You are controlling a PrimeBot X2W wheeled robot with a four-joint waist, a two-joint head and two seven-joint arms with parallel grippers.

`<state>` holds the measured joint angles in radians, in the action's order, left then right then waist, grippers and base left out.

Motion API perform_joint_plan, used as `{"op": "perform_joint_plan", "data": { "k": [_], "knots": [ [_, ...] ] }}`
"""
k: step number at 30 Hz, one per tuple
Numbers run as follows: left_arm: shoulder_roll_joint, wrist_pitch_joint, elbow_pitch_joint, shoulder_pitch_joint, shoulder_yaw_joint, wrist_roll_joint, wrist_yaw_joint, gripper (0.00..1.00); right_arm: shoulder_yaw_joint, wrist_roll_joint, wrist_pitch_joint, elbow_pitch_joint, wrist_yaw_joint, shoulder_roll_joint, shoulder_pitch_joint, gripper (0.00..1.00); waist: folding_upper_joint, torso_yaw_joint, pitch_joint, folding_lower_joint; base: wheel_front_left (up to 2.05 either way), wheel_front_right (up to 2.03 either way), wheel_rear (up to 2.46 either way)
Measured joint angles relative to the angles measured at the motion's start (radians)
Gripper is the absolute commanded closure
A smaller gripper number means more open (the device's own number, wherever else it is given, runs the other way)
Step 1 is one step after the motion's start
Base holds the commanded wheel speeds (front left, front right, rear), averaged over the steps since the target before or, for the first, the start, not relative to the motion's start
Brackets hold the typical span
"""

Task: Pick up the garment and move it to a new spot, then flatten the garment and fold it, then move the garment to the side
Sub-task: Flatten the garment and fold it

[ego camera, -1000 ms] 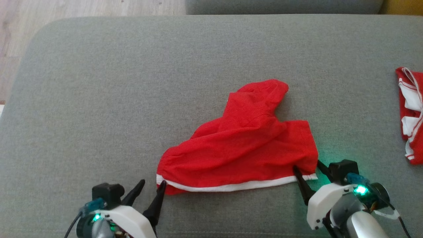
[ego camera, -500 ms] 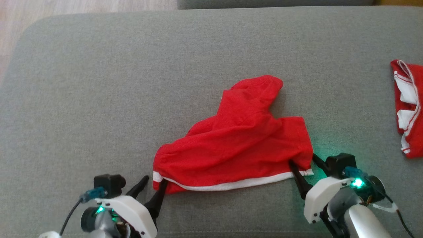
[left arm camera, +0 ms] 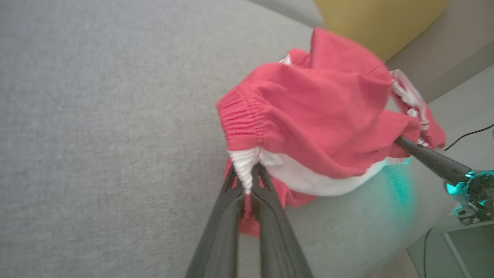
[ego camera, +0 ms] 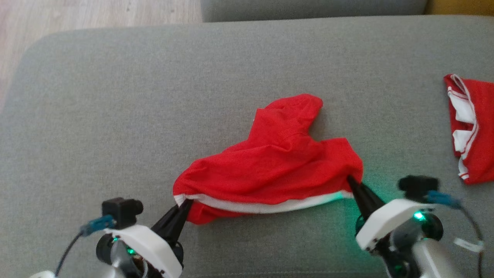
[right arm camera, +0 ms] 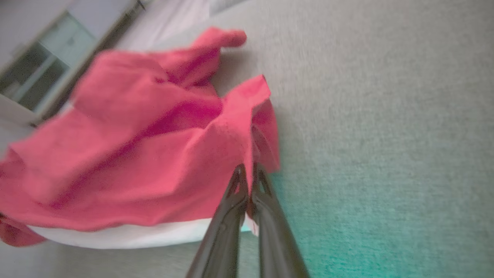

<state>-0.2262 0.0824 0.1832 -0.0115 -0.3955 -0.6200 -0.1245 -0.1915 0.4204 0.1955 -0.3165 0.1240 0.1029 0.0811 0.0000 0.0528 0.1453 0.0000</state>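
Observation:
The garment point(ego camera: 270, 170) is a pair of red shorts with a white side stripe, crumpled on the grey cushion point(ego camera: 154, 116). My left gripper point(ego camera: 185, 202) is shut on the side stripe's left end, at the waist; the left wrist view has the white gathered band point(left arm camera: 245, 170) pinched between the dark fingers. My right gripper point(ego camera: 352, 180) is shut on the garment's right end, and the right wrist view has red cloth point(right arm camera: 154, 154) nipped at the fingertips. The near edge between the two grips is lifted, and the white band runs along it.
A second red-and-white piece of clothing point(ego camera: 472, 127) lies at the cushion's right edge. Another grey cushion point(ego camera: 308, 7) runs along the back, with wooden floor point(ego camera: 77, 15) at the far left. A yellow pillow point(left arm camera: 378, 23) stands behind the garment in the left wrist view.
Both grippers stood open around the side stripe's ends a second ago and have now closed on it. The near edge has come up off the cushion. The camera has shifted a little.

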Motion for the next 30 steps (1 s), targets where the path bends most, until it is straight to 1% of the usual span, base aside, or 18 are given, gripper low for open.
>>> {"op": "perform_joint_plan", "data": {
  "k": [3, 7, 12, 13, 17, 21, 25, 28, 30],
  "knots": [
    [-0.024, 0.025, -0.150, 0.049, 0.011, -0.074, 0.000, 1.00, 0.047, 0.177, 0.050, 0.150, 0.000, -0.008, -0.045, 1.00, 0.0000, -0.003, -0.023, 0.0000, 0.00, 0.00, 0.00],
    [-0.071, 0.076, -0.368, 0.097, 0.048, -0.160, 0.001, 1.00, 0.142, 0.342, 0.130, 0.389, 0.000, 0.009, -0.081, 1.00, 0.0000, -0.014, -0.052, 0.0000, 0.00, 0.00, 0.00],
    [-0.112, 0.131, -0.603, 0.101, 0.092, -0.220, 0.016, 1.00, 0.277, 0.477, 0.233, 0.630, 0.000, 0.005, -0.110, 1.00, 0.0000, -0.038, -0.082, 0.0000, 0.00, 0.00, 0.00],
    [-0.124, 0.151, -0.678, 0.103, 0.106, -0.233, 0.029, 1.00, 0.322, 0.516, 0.271, 0.712, 0.000, -0.004, -0.125, 1.00, 0.0000, -0.050, -0.090, 0.0000, 0.00, 0.00, 0.00],
    [-0.135, 0.180, -0.814, 0.104, 0.129, -0.272, 0.047, 1.00, 0.406, 0.595, 0.337, 0.857, 0.000, -0.035, -0.139, 1.00, 0.0000, -0.074, -0.101, 0.0000, 0.00, 0.00, 0.00],
    [-0.146, 0.204, -0.915, 0.100, 0.152, -0.311, 0.062, 1.00, 0.476, 0.663, 0.391, 0.957, 0.000, -0.050, -0.137, 1.00, 0.0000, -0.094, -0.091, 0.0000, 0.00, 0.00, 0.00],
    [-0.149, 0.230, -0.957, 0.071, 0.156, -0.345, 0.065, 1.00, 0.507, 0.706, 0.429, 0.986, 0.000, -0.057, -0.128, 1.00, 0.0000, -0.103, -0.072, 0.0000, 0.00, 0.00, 0.00],
    [-0.160, 0.259, -0.965, 0.009, 0.160, -0.359, 0.073, 1.00, 0.515, 0.703, 0.468, 0.987, 0.000, -0.058, -0.089, 1.00, 0.0000, -0.109, -0.041, 0.0000, 0.00, 0.00, 0.00],
    [-0.173, 0.280, -0.953, -0.049, 0.163, -0.360, 0.073, 1.00, 0.504, 0.664, 0.500, 0.972, 0.000, -0.058, -0.028, 1.00, 0.0000, -0.112, -0.010, 0.0000, 0.00, 0.00, 0.00]
  ]
}}
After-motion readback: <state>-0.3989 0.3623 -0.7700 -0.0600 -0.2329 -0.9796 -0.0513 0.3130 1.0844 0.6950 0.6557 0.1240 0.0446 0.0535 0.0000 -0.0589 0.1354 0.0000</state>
